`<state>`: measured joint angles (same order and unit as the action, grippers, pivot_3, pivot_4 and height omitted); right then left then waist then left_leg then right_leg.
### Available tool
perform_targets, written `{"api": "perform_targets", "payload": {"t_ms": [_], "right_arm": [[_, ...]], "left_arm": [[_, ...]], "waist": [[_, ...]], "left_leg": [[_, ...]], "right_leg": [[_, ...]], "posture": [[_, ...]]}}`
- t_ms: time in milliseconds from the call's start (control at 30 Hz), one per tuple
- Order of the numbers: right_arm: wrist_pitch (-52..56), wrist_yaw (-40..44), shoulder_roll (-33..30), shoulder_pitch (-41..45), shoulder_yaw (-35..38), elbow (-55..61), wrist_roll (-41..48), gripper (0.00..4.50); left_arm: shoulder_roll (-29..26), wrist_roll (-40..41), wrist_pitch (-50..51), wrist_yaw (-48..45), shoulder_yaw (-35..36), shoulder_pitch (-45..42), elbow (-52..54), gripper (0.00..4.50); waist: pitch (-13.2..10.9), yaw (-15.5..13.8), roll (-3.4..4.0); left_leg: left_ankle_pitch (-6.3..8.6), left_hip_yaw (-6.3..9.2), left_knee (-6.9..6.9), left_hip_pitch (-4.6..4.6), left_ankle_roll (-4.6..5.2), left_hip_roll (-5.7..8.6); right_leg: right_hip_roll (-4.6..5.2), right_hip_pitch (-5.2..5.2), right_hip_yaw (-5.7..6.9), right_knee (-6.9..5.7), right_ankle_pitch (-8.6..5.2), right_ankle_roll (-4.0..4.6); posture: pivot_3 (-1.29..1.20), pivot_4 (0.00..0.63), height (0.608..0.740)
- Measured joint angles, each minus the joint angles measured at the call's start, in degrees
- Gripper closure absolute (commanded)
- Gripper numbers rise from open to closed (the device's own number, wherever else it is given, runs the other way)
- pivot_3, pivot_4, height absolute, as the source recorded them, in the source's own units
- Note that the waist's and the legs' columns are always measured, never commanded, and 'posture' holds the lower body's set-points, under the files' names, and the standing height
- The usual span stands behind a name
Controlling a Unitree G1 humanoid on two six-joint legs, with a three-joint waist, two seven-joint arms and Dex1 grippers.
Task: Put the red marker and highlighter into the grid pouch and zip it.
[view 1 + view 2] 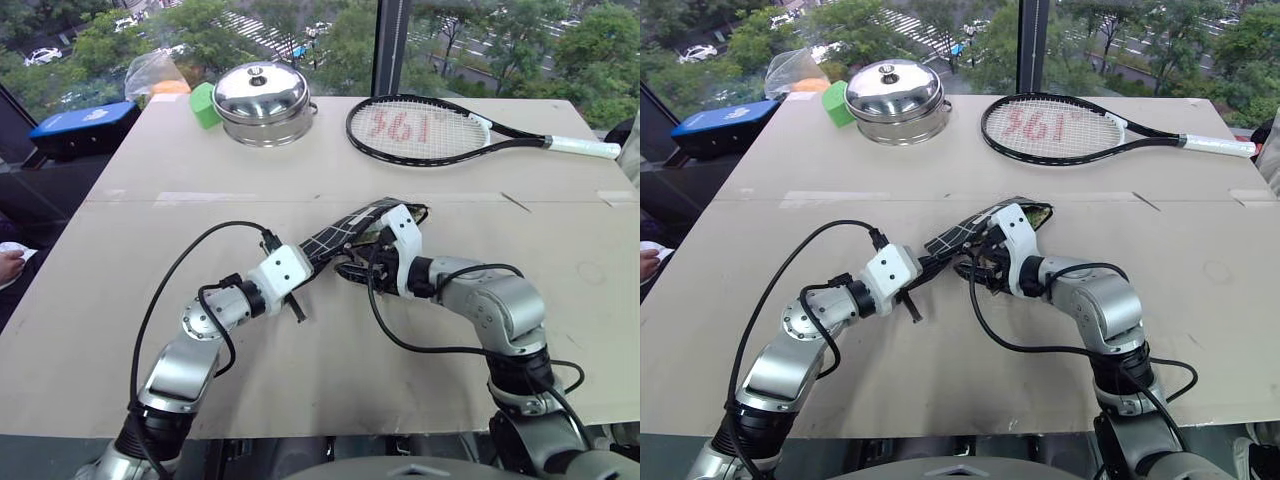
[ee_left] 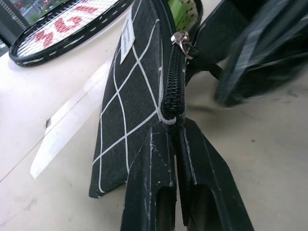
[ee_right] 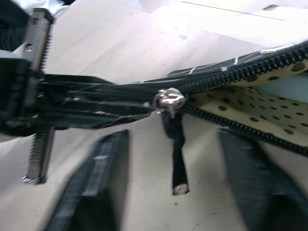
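The pouch [image 1: 345, 232] lies at the table's [image 1: 120, 300] middle. Behind the pouch lie the pot [image 1: 262, 103], to the left, and the racket [image 1: 425, 130], to the right.

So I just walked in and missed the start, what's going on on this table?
The left gripper is shut on the closed end of the grid pouch, holding it up off the table. The right gripper, jaws apart, sits around the hanging zipper pull without pinching it. The pouch is partly unzipped, with the highlighter inside.

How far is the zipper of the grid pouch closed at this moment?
Only partly. On the grid pouch the zipper slider sits near the end the left tool pinches; beyond it the teeth part, showing dotted lining.
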<state>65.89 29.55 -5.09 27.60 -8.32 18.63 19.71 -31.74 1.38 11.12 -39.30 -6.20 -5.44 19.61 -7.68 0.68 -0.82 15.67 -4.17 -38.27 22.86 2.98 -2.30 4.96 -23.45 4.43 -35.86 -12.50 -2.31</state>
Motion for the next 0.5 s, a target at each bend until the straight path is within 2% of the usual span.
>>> {"api": "perform_targets", "payload": {"t_ms": [67, 100, 267, 367, 500], "right_arm": [[-0.35, -0.38, 0.24, 0.04, 0.01, -0.13, 0.1, 4.31], [-0.78, -1.09, 0.9, 0.04, 0.16, -0.66, 0.37, 4.41], [-1.04, -3.25, 1.0, 0.03, 1.09, -1.1, 1.26, 4.41], [-1.02, -3.55, -2.08, -0.53, 3.05, -0.14, 2.07, 4.41], [-1.43, -3.77, -14.47, -1.94, 9.74, -2.24, 1.01, 4.41]], "left_arm": [[-0.16, -0.09, -0.04, 0.03, 0.0, 0.11, 0.03, 4.5], [-0.3, -0.15, -0.14, 0.12, 0.0, 0.34, 0.04, 4.5], [-0.57, -0.3, -0.77, 0.64, 0.0, 1.11, 0.06, 4.5], [-0.84, -0.81, -1.51, 0.75, -0.01, 1.1, 0.02, 4.5], [-1.81, -2.46, -3.27, 1.4, 0.18, 0.92, -1.64, 4.5]], "waist": [[0.0, 0.0, 0.0], [0.0, 0.04, 0.0], [0.0, 0.02, 0.0], [0.0, -0.07, 0.0], [-0.05, -0.61, 0.07]], "left_leg": [[0.0, 0.0, 0.0, 0.0, 0.0, -0.01], [0.0, 0.0, 0.01, 0.0, 0.0, -0.01], [0.0, 0.0, 0.02, 0.0, 0.0, -0.04], [0.0, -0.01, 0.01, 0.0, 0.0, -0.02], [0.02, -0.03, 0.0, 0.01, 0.03, 0.06]], "right_leg": [[0.0, 0.0, 0.0, 0.0, 0.0, 0.0], [0.0, 0.0, 0.0, 0.0, 0.0, 0.0], [0.01, 0.0, 0.0, 0.0, 0.0, 0.0], [0.04, 0.01, -0.01, 0.02, 0.0, 0.0], [0.11, 0.0, -0.03, 0.12, -0.03, 0.04]], "posture": [[0.0, 0.15, 0.74], [0.0, 0.15, 0.74], [0.0, 0.15, 0.74], [0.0, 0.15, 0.74], [0.0, 0.15, 0.74]]}}
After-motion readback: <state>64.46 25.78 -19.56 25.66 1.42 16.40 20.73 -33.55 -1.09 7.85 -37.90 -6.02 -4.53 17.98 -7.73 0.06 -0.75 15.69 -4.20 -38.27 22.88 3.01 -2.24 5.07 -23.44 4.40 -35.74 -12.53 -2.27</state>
